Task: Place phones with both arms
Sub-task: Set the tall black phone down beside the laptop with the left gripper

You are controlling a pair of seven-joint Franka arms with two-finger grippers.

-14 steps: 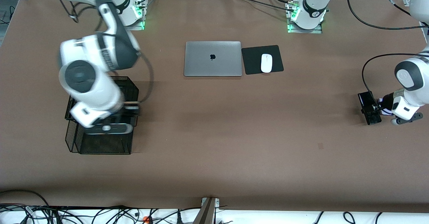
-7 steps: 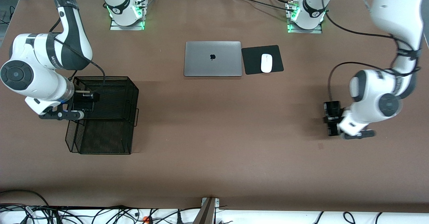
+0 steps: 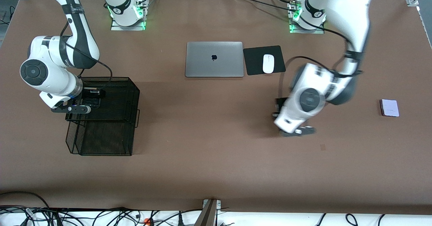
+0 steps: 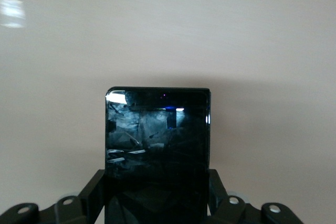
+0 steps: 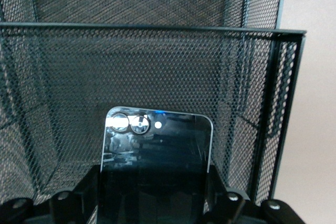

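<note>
My left arm (image 3: 351,33) reaches out from its base and bends down at the elbow, wrist turned low over the table. My left gripper (image 4: 157,203) is clamped on a black phone (image 4: 157,140), which stands out past my fingertips, one finger (image 4: 92,192) pressed to each long edge. My right arm (image 3: 77,33) folds down at its own end. My right gripper (image 5: 155,203) is pinched on a second dark phone (image 5: 157,156), camera lenses at the end away from my fingers.
</note>
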